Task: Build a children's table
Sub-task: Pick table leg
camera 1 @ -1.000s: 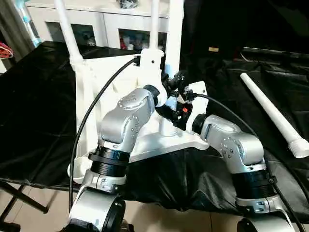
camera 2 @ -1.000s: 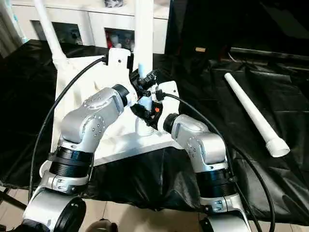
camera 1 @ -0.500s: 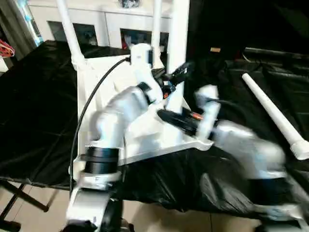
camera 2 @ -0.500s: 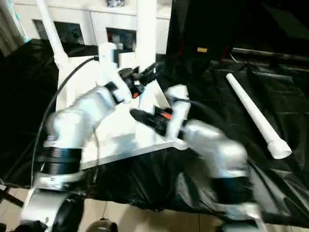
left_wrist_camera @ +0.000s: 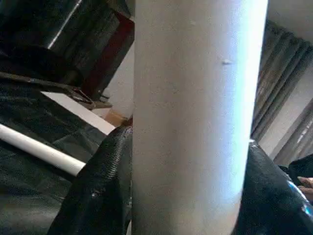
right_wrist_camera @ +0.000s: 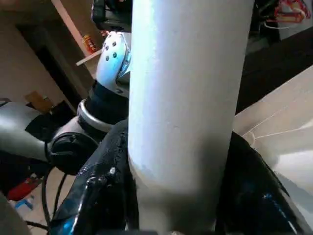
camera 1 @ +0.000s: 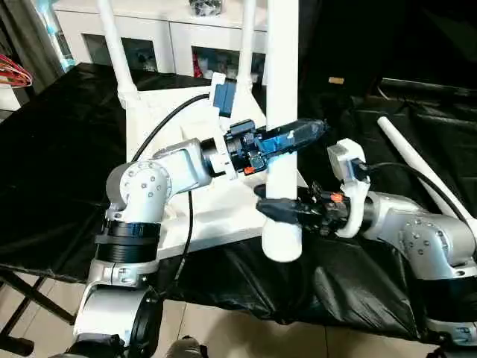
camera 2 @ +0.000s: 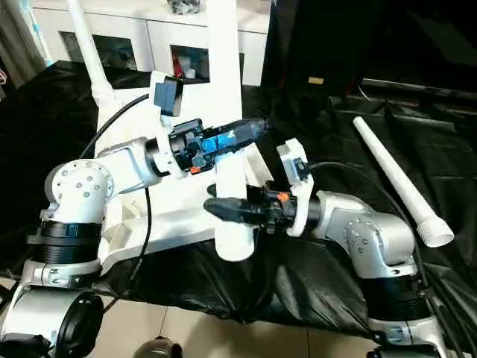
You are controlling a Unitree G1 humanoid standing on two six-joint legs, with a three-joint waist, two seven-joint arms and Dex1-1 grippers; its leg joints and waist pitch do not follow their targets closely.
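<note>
The children's table top (camera 1: 212, 216) lies upside down on a black cloth, ribbed side up. Two white legs (camera 1: 112, 45) (camera 1: 246, 33) stand in its far corners. A third leg (camera 1: 282, 97) is held upright near the front right corner, and its thick end (camera 1: 282, 242) hangs over the top's front edge. My left gripper (camera 1: 294, 136) is closing on this leg from the left. My right gripper (camera 1: 277, 211) is shut on it lower down, from the right. In the wrist views black fingers (left_wrist_camera: 98, 196) (right_wrist_camera: 98, 196) are on both sides of the leg. A fourth leg (camera 1: 417, 168) lies loose on the cloth at the right.
A white cabinet with glass doors (camera 1: 171, 37) stands behind the table. The black cloth (camera 1: 59, 164) covers the work table to its front edge, with floor below. A black cable (camera 1: 160, 130) runs over the top to my left wrist.
Both arms have swung round, and the held leg has come up and toward me. Its thick end stood on the top before; it now hangs at the front edge.
</note>
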